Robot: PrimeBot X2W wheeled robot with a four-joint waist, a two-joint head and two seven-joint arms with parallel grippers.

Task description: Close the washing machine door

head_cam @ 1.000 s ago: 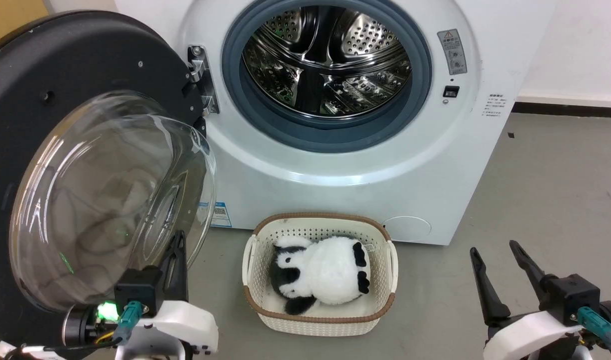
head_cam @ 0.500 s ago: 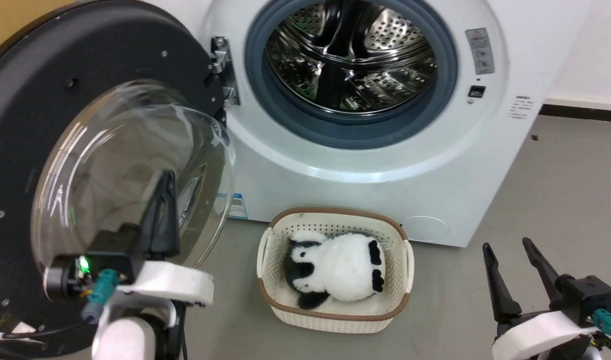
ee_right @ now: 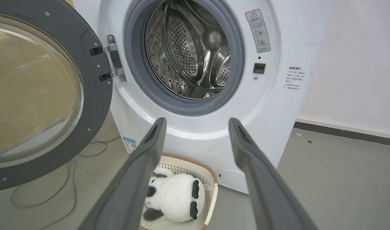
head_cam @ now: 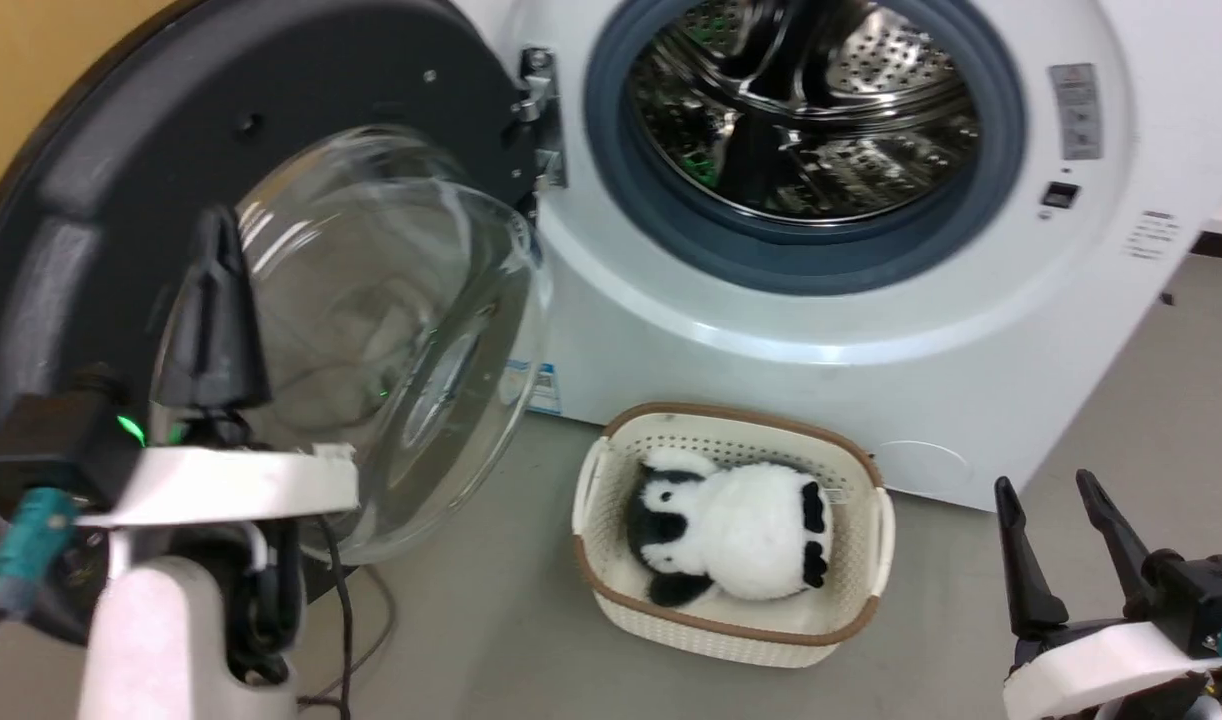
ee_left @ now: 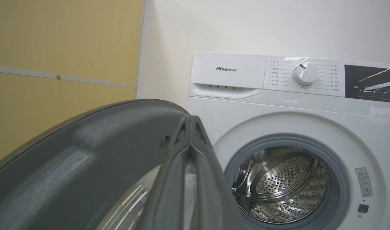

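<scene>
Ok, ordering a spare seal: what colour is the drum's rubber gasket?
Blue-grey gasket, clearest in the right wrist view.

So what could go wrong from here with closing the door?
The shut left gripper sits on the glass-bowl side of the washing machine door; pushing from there would likely swing it wider, or slip on curved glass. The basket stands close below the opening, so the door's lower edge might clip it; clearance is unclear.
</scene>
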